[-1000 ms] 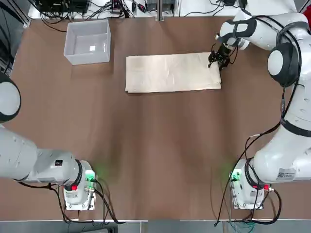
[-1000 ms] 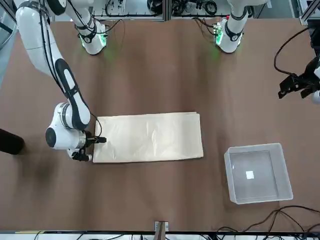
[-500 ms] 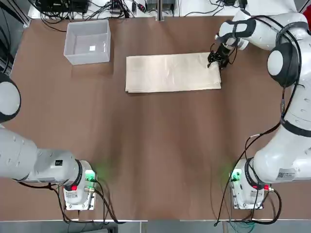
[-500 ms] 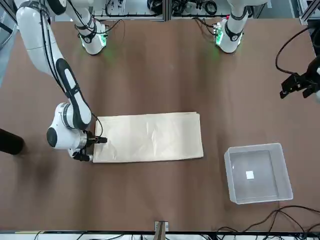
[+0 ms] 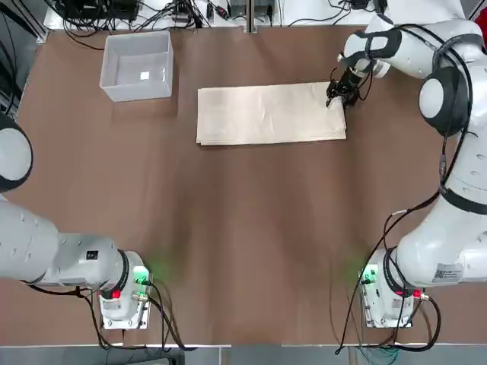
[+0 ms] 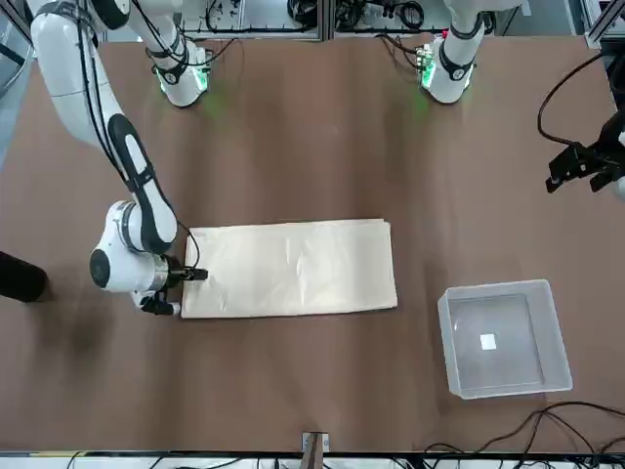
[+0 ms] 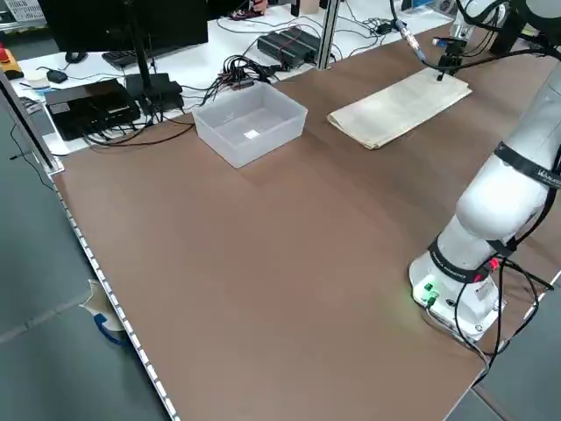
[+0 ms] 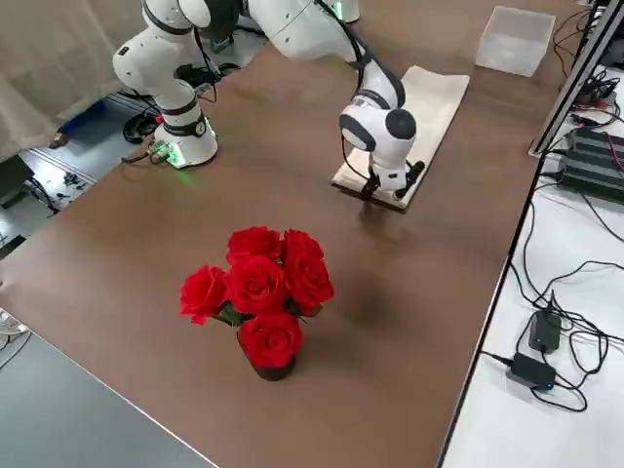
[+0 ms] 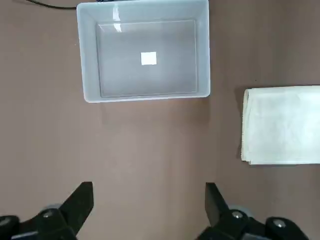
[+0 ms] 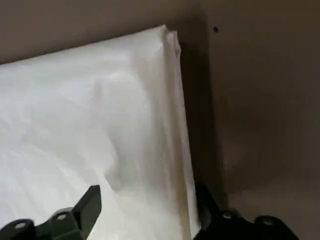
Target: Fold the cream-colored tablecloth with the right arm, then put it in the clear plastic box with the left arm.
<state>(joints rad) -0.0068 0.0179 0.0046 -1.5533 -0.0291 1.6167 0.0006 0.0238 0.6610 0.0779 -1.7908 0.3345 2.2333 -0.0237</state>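
The cream-colored tablecloth (image 5: 266,114) (image 6: 293,269) lies flat as a long folded rectangle at the far middle of the table. My right gripper (image 5: 340,96) (image 6: 174,291) is down at its far right corner. In the right wrist view the right gripper (image 10: 147,195) is open, its fingers astride the layered edge of the cloth (image 10: 100,110), one over the fabric and one over bare table. The clear plastic box (image 5: 137,91) (image 6: 459,337) stands far left, holding nothing. My left gripper (image 9: 148,189) (image 6: 578,171) hangs open above the table, short of the box (image 9: 145,95).
A vase of red roses (image 8: 258,292) stands on the table's right part, beyond the cloth's right end. Cables and electronics (image 7: 289,44) crowd the shelf past the far edge. Both arm bases (image 5: 122,293) (image 5: 388,293) sit along the near edge.
The right gripper's fingers have drawn a little closer together at the cloth's corner. The cloth and the box lie as before; the left arm has barely shifted.
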